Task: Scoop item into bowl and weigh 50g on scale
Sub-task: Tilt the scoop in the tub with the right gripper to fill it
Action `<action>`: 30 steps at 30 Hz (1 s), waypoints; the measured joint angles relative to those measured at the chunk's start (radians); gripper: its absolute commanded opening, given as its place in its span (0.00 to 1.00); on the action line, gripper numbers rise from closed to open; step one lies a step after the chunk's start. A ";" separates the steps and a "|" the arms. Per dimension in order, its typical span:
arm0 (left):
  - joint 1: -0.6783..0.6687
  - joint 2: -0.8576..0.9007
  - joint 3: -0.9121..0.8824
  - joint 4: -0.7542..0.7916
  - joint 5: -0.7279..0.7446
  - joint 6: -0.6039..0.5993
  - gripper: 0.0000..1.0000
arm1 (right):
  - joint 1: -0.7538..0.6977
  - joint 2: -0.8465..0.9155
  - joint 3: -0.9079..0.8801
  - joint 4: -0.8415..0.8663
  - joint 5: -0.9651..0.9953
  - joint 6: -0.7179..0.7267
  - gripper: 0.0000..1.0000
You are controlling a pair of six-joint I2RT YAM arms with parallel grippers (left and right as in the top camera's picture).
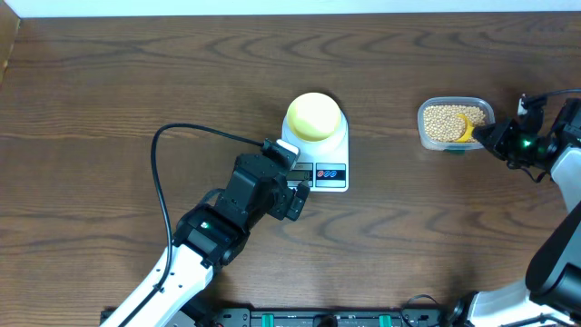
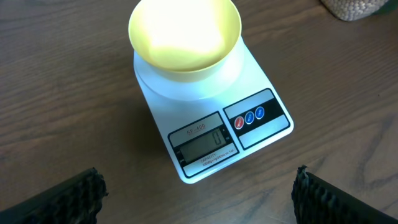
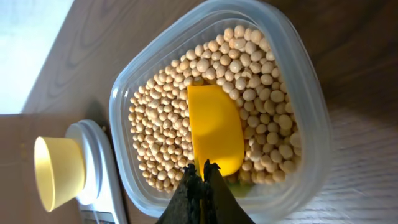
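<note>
**Nothing weighed yet**

All the beans (image 3: 155, 124) lie in the clear tub (image 3: 316, 143), the right tool (image 3: 202, 179) grasping the yellow spoon (image 3: 214, 134). The empty bowl (image 2: 185, 31) sits on the scale (image 2: 258, 74), reading 0; all 50 g remain. The left tool (image 2: 199, 199) is released.

The left arm (image 1: 213, 227) reaches up from below-left of the scale (image 1: 331, 174). The left tool (image 1: 295, 195) hangs just before the scale's display edge, fingers (image 2: 81, 194) spread wide. The right arm (image 1: 563, 227) stands well right of the scale. The right tool (image 3: 202, 177) is pinched on a spoon (image 3: 214, 130).
</note>
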 measured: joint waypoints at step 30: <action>0.000 0.000 0.000 0.000 0.000 0.000 0.98 | -0.069 0.089 -0.007 0.129 -0.220 0.102 0.01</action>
